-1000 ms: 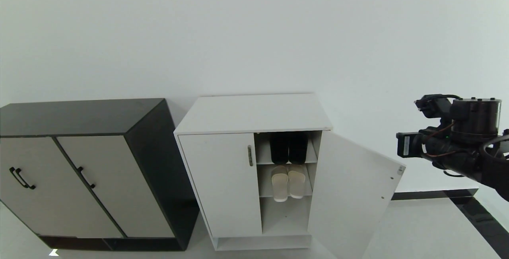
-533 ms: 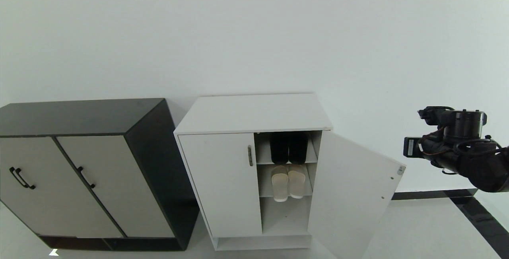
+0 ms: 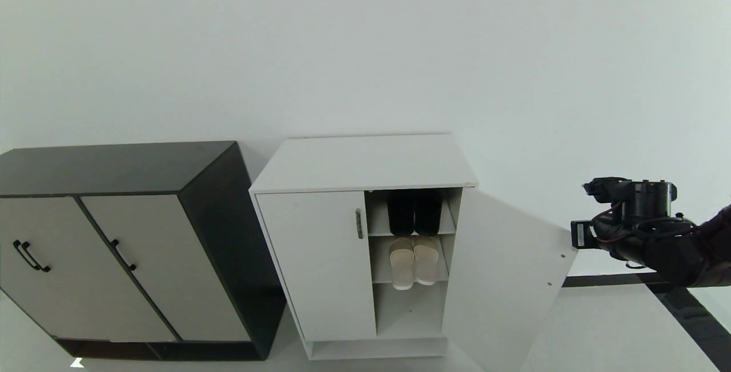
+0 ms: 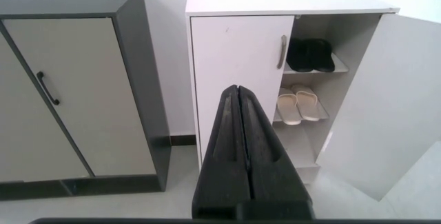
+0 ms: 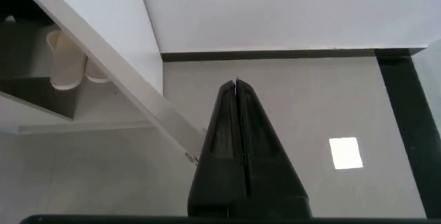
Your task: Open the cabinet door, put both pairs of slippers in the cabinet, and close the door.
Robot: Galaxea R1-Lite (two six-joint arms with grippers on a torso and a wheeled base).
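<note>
Inside the white two-door cabinet (image 3: 365, 163), the black slippers (image 3: 414, 212) sit on the top shelf (image 3: 451, 226) and the beige slippers (image 3: 414, 260) on the middle shelf (image 3: 380, 272). Its right door (image 3: 502, 280) stands open. The right tool (image 5: 238, 85), fingers pressed together, is just beside that door's free edge; the left tool (image 4: 238, 89) is likewise closed.

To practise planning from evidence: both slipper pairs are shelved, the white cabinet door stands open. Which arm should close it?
Right, probably. The right arm hangs beside the free edge of the open white cabinet door; the left arm, jaws shut, sits farther back from it.
</note>
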